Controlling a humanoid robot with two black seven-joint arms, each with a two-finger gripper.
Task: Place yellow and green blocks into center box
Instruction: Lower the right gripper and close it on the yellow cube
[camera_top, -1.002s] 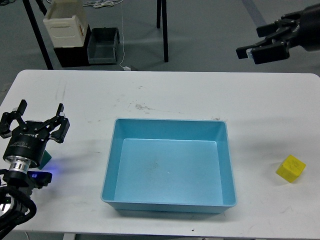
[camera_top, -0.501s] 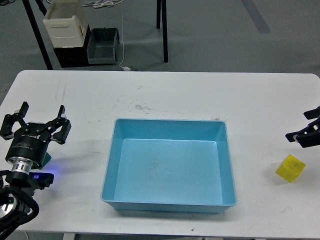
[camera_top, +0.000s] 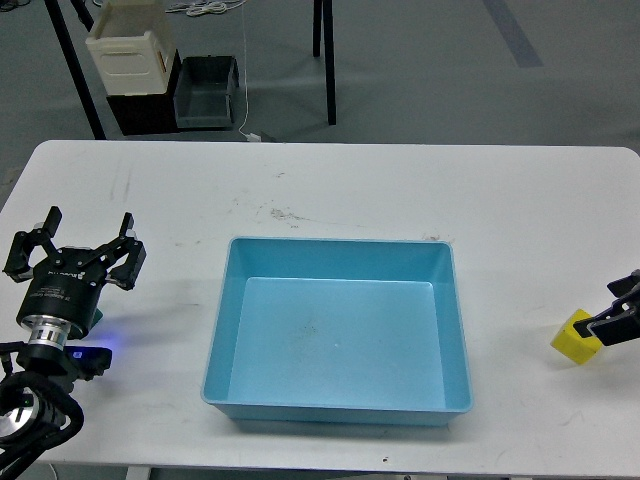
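The yellow block (camera_top: 571, 339) lies on the white table near the right edge. My right gripper (camera_top: 617, 306) comes in from the right edge. Its fingers are spread, and the lower one overlaps the block's right side. My left gripper (camera_top: 77, 247) is open at the left of the table. It sits over the green block (camera_top: 94, 319), of which only a teal sliver shows beside the wrist. The blue box (camera_top: 338, 405) stands empty in the centre of the table.
The white table (camera_top: 330, 185) has a scuff mark behind the box. Beyond its far edge, on the floor, stand a cream crate (camera_top: 128, 48), a grey bin (camera_top: 206, 92) and black stand legs (camera_top: 325, 55).
My right gripper has come down from high at the back right to the yellow block at the right edge. My left gripper has sunk slightly. The blocks and box have not moved.
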